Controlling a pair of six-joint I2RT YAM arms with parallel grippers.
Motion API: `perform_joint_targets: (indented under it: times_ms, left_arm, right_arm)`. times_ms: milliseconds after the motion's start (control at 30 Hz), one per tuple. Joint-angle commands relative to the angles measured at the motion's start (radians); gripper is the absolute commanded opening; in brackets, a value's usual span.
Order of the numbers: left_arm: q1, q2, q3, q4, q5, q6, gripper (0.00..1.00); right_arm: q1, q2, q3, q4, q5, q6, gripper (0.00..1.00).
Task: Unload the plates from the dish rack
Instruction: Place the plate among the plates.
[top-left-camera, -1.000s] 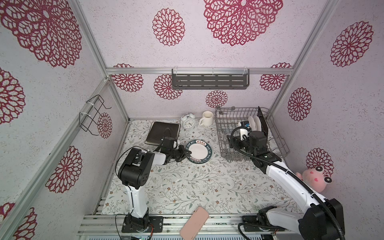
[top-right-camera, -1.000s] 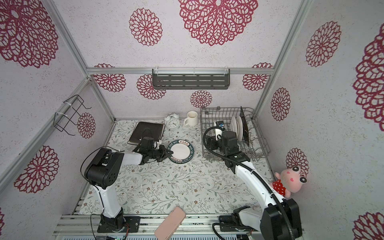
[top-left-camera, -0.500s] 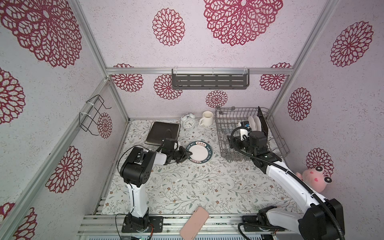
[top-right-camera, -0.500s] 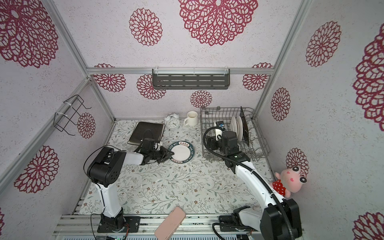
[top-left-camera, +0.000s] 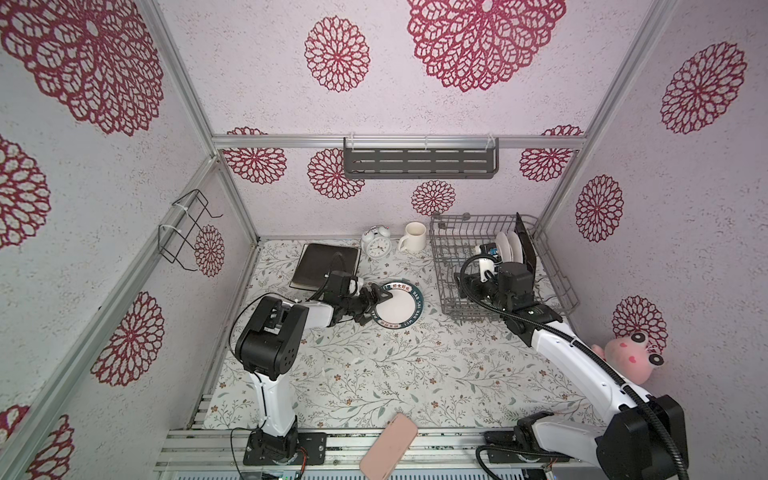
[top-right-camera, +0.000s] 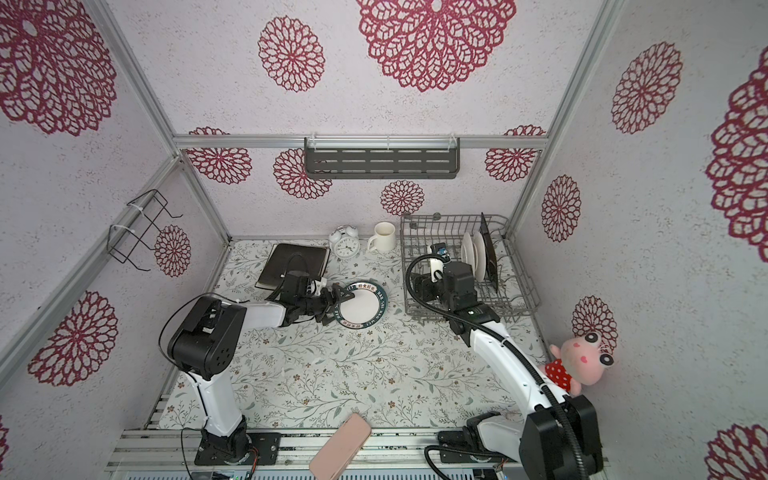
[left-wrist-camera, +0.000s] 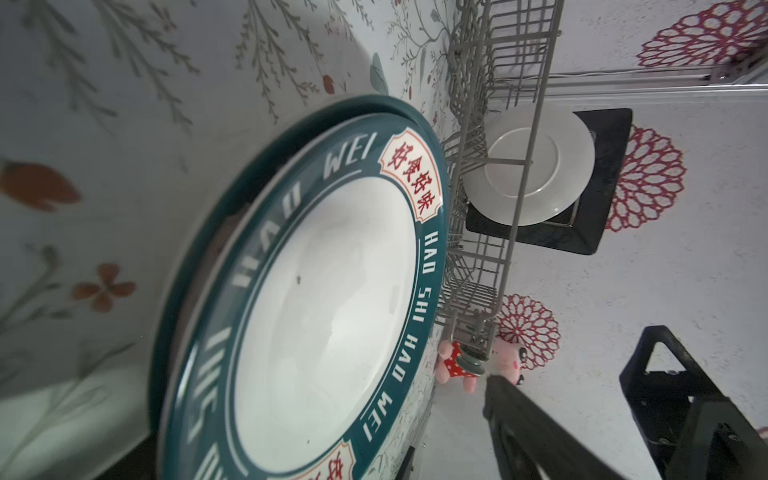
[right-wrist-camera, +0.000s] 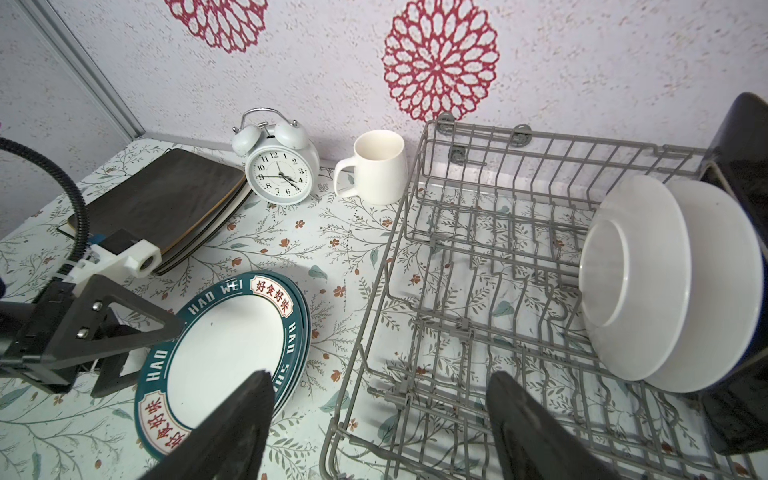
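Two round plates (top-left-camera: 397, 305) (top-right-camera: 362, 306) (right-wrist-camera: 224, 353) (left-wrist-camera: 324, 270) with dark lettered rims lie stacked on the table. My left gripper (top-left-camera: 376, 305) (top-right-camera: 340, 301) stands open at their left rim, gripping nothing. The grey wire dish rack (top-left-camera: 469, 216) (top-right-camera: 449, 216) (right-wrist-camera: 457, 332) holds two upright white round plates (top-left-camera: 505, 249) (right-wrist-camera: 631, 286) and a black-backed square plate (top-left-camera: 525, 245) (right-wrist-camera: 744, 137). My right gripper (right-wrist-camera: 382, 432) is open and empty above the rack's near left corner. More square plates (top-left-camera: 326, 266) (right-wrist-camera: 166, 199) lie stacked, black backs up, at the back left.
A white alarm clock (top-left-camera: 376, 245) and a white mug (top-left-camera: 413, 237) stand by the back wall, left of the rack. A pink flat object (top-left-camera: 388, 446) lies on the front rail. A pink plush toy (top-left-camera: 631, 353) sits at the right wall.
My left gripper was shut on the lettered plate's rim and has opened; the plate now lies released on the one below. The right arm has not moved.
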Motion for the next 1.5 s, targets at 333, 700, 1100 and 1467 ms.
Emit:
perform_joint_targets:
  times_ms: [333,700,1100,1467]
  left_arm:
    - [-0.006,-0.094,0.149,-0.411,-0.111,0.150,0.98]
    - [-0.036,-0.075,0.276,-0.689,-0.258,0.269,0.99]
    - [-0.055,-0.024,0.288,-0.676,-0.239,0.265,0.99]
    - [-0.061,-0.051,0.261,-0.583,-0.181,0.238,0.99]
  right_arm:
    - [-0.005,-0.008,0.019,0.036,-0.016,-0.010,0.84]
    - [-0.006,-0.025,0.001,0.042,-0.010,-0.015,0.83]
    - [-0.011,-0.024,-0.003,0.033,-0.007,-0.024,0.82]
    - [-0.073,-0.030,0.058,-0.034,0.029,0.014,0.80]
